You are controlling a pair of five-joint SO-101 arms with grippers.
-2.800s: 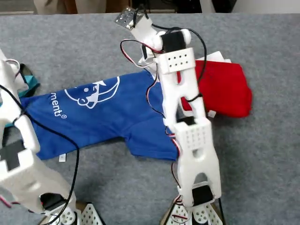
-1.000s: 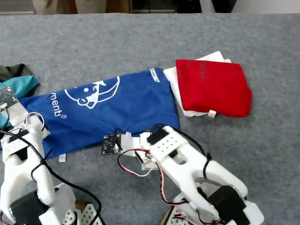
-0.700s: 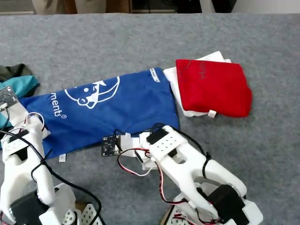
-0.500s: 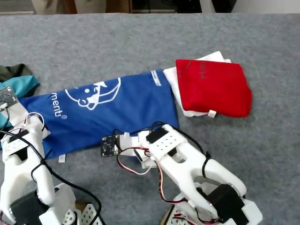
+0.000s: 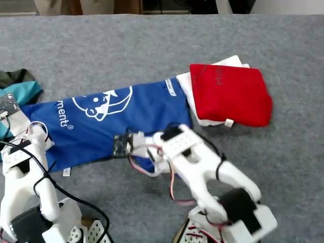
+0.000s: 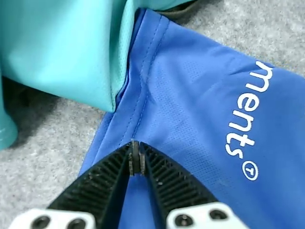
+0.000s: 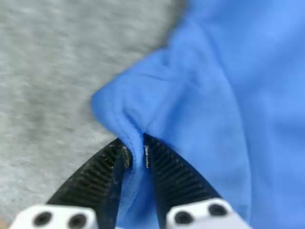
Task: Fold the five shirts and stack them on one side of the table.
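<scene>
At the near edge of the grey worktop (image 5: 283,162), the right fingers (image 7: 100,179) are closed on a raised pleat of the blue shirt (image 5: 116,121) at its near hem, while the left fingers (image 6: 97,183) are pinched shut on the same shirt's stitched edge at its left end, just beside the teal shirt (image 6: 62,47). The blue shirt lies spread in a long band across the middle of the worktop, print side up, its right end touching the stack. Beyond and to the right, the red shirt (image 5: 230,93) sits folded on the white shirt (image 5: 185,83); at the far left a dark shirt (image 5: 12,77) is bunched against the teal one. The fabric looks thin, light and limp: it will likely sag and crease between the two holds and may slide over the felt-like surface. Holds on hems and seams, set wide apart, should carry a fold over more evenly than a pinch mid-panel.
</scene>
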